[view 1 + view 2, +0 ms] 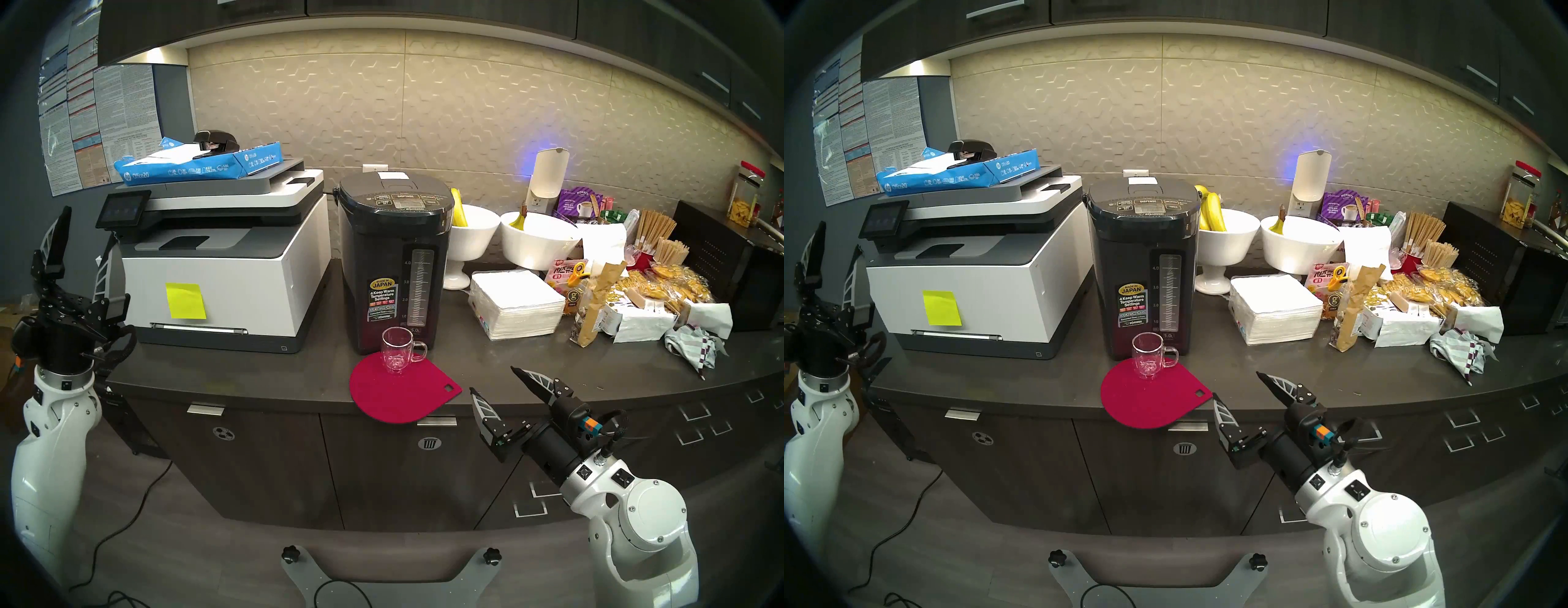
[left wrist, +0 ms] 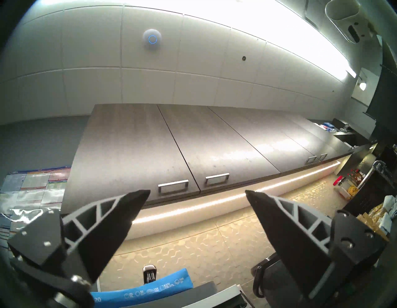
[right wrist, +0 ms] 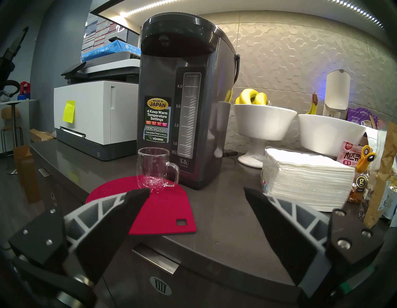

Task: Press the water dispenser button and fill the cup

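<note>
In the head stereo left view, the water dispenser [image 1: 392, 263] is seen standing on the dark surface [image 1: 488, 369], just to the right of a white-and-grey printer [image 1: 220, 259]. The button [image 1: 405, 196] marked "DISPENSE" is found on the grey panel on the dispenser's top. The cup [image 1: 398, 350], clear and empty, is set upright on a red mat [image 1: 399, 392] right in front of the dispenser, its handle turned to the right. The left gripper [image 1: 80, 250] is raised at the far left, beside the printer, pointing upward with its fingers spread wide. The right gripper [image 1: 494, 380] is held level near the surface's front edge, to the right of the mat, fingers wide and empty.

In the head stereo right view, the same layout is shown; bananas [image 1: 1210, 210] are seen in a white bowl [image 1: 1229, 242] behind the dispenser.

In the left wrist view, upper cabinets [image 2: 182, 146] and the ceiling are framed between the wide-spread, empty fingers [image 2: 120, 215].

In the right wrist view, the cup is seen beneath the dispenser's spout, on the mat, beyond the open fingers [image 3: 270, 215]. A stack of napkins [image 3: 305, 180] is seen to the right.
</note>
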### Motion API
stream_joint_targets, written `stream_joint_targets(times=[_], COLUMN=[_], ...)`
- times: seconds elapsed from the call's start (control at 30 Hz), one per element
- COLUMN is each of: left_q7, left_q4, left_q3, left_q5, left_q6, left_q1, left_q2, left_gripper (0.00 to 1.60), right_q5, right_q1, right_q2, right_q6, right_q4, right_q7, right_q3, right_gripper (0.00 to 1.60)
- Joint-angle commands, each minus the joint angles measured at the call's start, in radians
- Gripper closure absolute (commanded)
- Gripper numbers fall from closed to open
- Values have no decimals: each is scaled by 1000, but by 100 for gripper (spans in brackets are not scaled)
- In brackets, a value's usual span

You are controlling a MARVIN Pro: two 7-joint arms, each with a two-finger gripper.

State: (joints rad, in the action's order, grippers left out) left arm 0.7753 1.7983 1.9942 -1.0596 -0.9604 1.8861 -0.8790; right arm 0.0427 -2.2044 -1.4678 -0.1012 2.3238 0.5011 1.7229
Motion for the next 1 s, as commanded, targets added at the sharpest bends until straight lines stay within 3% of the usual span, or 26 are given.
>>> stream_joint_targets(times=[0.0,0.17,0.37,0.67,0.97], left_q7=[-31,-27,-40,-57,-96], left_q4=[-8,15,56,49,12], left_q3=[-79,-116,-107,-125,-233], left_q5=[20,41,57,84,134], left_q6=[0,0,0,0,36], left_q1=[-118,-172,-189,-224,-354], left_q2=[61,50,48,46,70], left_gripper=[0,0,0,0,0], right_q5=[-1,-1,-1,-2,-1], right_q1=[3,3,3,2,2], right_q2=[2,1,1,1,1], right_q6=[4,4,4,3,3], right_q4=[24,24,24,26,25], right_q7=[1,2,2,2,2], right_q3=[-2,-2,-2,-2,-1], right_gripper=[0,0,0,0,0])
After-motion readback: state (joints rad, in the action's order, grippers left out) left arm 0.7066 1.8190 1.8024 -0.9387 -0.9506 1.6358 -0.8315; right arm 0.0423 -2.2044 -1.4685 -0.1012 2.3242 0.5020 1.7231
